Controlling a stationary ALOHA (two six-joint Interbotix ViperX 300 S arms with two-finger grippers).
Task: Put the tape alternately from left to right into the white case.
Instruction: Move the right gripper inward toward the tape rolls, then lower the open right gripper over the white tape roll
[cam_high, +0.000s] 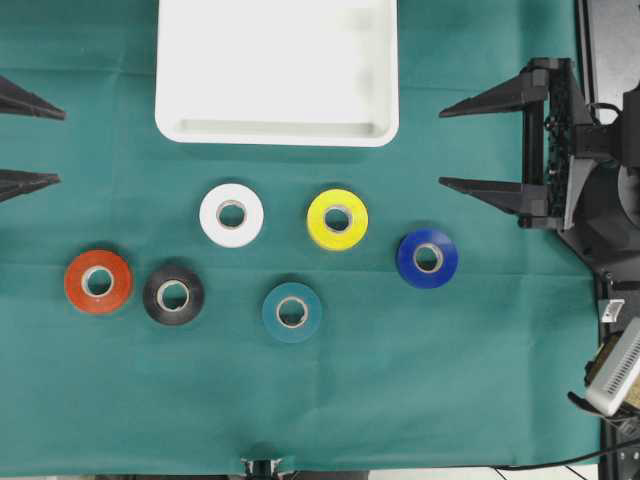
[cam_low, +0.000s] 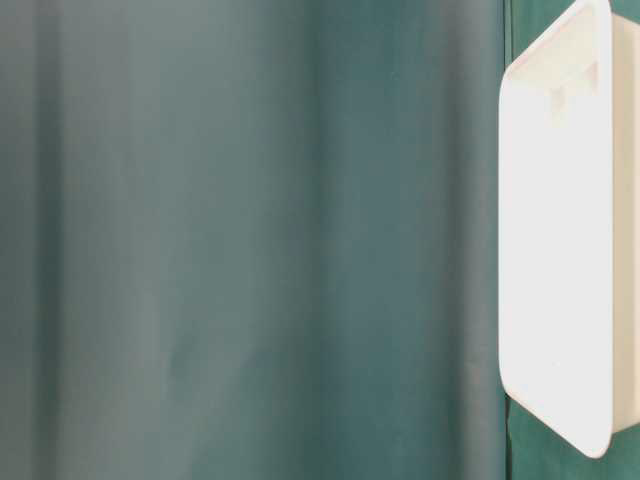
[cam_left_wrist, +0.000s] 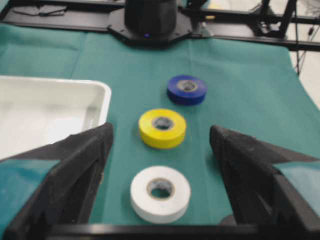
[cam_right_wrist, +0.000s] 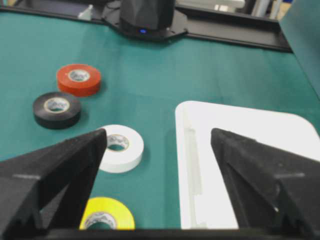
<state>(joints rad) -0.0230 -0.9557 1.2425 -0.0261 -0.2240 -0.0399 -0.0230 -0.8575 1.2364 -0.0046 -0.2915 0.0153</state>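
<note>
A green cloth (cam_high: 480, 380) is spread over the whole table. The white case (cam_high: 170, 100) is set at the far middle of the overhead view, its floor bare, and it is seen again at the right edge of the table-level view (cam_low: 560, 250). The right gripper (cam_high: 445, 146) is held at the right side, level with the near rim of the case, its two black fingers spread wide with nothing between them. The left gripper (cam_high: 58, 146) is seen only as two fingertips at the left edge, likewise spread and holding nothing. Six rolls of tape are laid flat on the cloth nearer than the case, none touching another: the white roll (cam_high: 231, 215) and the yellow roll (cam_high: 337, 219) just near of the case, the blue roll (cam_high: 427, 258) to the right, the teal roll (cam_high: 292, 312) nearest, and the black roll (cam_high: 173, 294) beside the orange-red roll (cam_high: 98, 282) at the left.
</note>
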